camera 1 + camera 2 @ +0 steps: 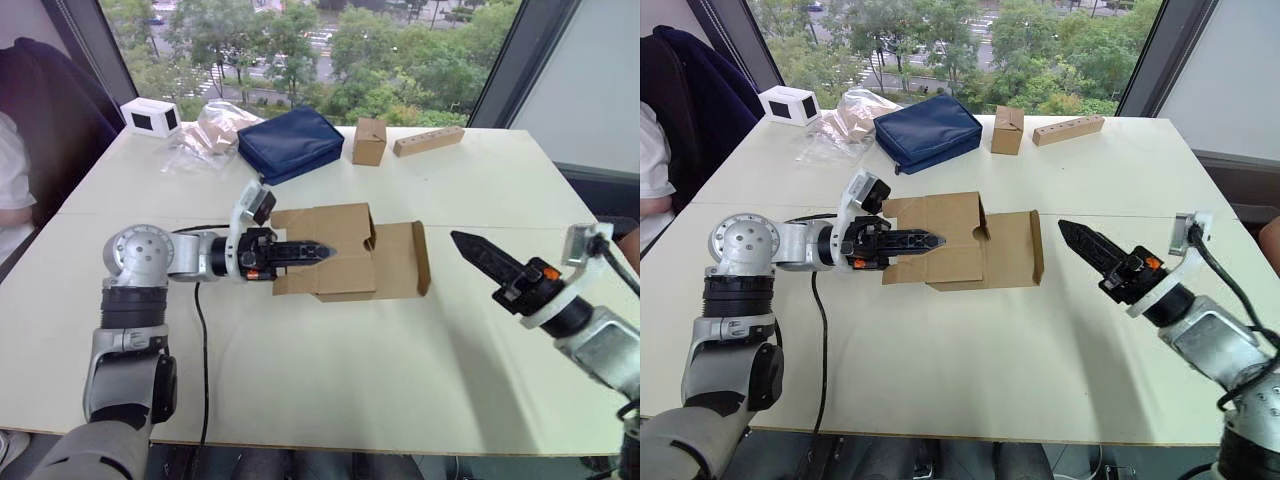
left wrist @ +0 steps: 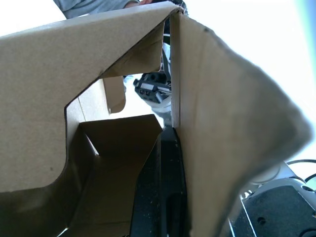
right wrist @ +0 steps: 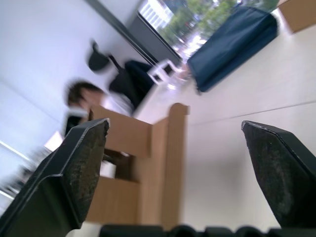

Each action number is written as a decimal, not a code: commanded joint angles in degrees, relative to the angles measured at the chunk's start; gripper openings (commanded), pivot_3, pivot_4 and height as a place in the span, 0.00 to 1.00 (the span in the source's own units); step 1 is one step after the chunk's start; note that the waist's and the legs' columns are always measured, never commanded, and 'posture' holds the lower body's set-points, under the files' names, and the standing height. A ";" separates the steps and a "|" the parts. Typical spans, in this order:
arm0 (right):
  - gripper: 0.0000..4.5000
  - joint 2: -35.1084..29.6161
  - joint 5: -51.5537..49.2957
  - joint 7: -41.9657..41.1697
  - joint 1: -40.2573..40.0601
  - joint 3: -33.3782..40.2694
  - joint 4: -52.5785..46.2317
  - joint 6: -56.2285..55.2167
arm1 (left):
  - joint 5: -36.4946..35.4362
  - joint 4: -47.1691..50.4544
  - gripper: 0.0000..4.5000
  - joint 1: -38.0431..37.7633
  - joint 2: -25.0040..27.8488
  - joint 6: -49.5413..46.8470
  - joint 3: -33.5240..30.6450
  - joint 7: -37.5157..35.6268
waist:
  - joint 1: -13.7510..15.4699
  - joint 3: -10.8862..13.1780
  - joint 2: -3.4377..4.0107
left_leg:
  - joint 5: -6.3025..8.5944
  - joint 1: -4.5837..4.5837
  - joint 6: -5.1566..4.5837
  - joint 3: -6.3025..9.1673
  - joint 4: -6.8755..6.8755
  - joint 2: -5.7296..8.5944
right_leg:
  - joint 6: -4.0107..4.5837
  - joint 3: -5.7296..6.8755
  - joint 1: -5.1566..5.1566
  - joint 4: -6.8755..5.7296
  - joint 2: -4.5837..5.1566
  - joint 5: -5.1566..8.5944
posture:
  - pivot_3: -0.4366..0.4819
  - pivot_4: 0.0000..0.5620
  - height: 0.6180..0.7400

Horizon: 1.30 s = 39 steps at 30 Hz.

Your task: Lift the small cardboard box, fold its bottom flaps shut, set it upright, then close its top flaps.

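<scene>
Fingers of the left arm pinch the small cardboard box; right fingers spread wide.

Showing plain brown on the small cardboard box and the smaller box, tan on the wooden block. Reading navy on the pouch, cream on the table. Running black fingers with orange accents on left gripper and right gripper.

Head stereo pair looks down over table — wrist cameras close along claws, sharing small cardboard box.
</scene>
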<state>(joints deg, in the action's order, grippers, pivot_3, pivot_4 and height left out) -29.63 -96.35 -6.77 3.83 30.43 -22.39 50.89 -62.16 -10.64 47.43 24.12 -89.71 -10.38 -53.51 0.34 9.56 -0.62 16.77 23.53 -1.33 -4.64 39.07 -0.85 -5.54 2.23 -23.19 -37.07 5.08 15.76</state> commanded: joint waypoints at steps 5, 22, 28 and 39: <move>0.99 2.31 -4.44 2.88 -0.39 -5.02 -0.78 -3.79 | -2.88 1.91 0.00 1.17 0.21 -0.03 -1.60 -0.19 | -0.05 0.00 0.00 | 0.00 0.00 0.00 0.01 0.00 0.00 | 0.00 0.00 0.00 0.00 -0.01 0.00 | 0.48 0.27 1.00; 0.99 2.65 -12.58 6.36 -2.80 -10.12 -10.76 -11.13 | -3.15 2.02 0.00 -0.04 0.24 1.05 -1.07 0.93 | -0.06 0.00 0.00 | 0.02 0.00 -0.02 0.02 -0.01 -0.01 | 0.01 0.00 -0.01 0.01 0.02 0.01 | 0.48 0.27 1.00; 0.99 1.91 -13.82 7.33 -3.28 -11.82 -13.14 -12.87 | -3.09 2.14 0.00 -0.18 0.14 1.27 -0.71 0.87 | -0.06 0.00 0.00 | 0.02 0.00 -0.02 0.02 -0.02 -0.01 | 0.03 0.00 -0.02 0.03 0.03 0.01 | 0.48 0.27 1.00; 0.41 -0.10 -12.06 6.65 -4.57 -14.35 -14.91 -13.44 | -3.23 2.06 0.00 -0.09 -0.42 1.69 -0.79 1.20 | -0.02 0.00 0.00 | 0.02 0.01 -0.03 0.02 -0.03 -0.01 | 0.17 0.00 -0.01 0.05 0.05 0.09 | 0.48 0.27 1.00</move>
<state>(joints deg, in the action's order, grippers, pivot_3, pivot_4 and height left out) -28.91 -108.50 0.60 -0.65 15.97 -34.92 38.23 -64.27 -10.06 47.25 23.61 -88.43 -10.40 -52.23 0.32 9.56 -0.62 16.79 23.54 -1.36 -4.62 39.05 -0.86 -5.37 2.23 -23.21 -37.02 5.14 15.86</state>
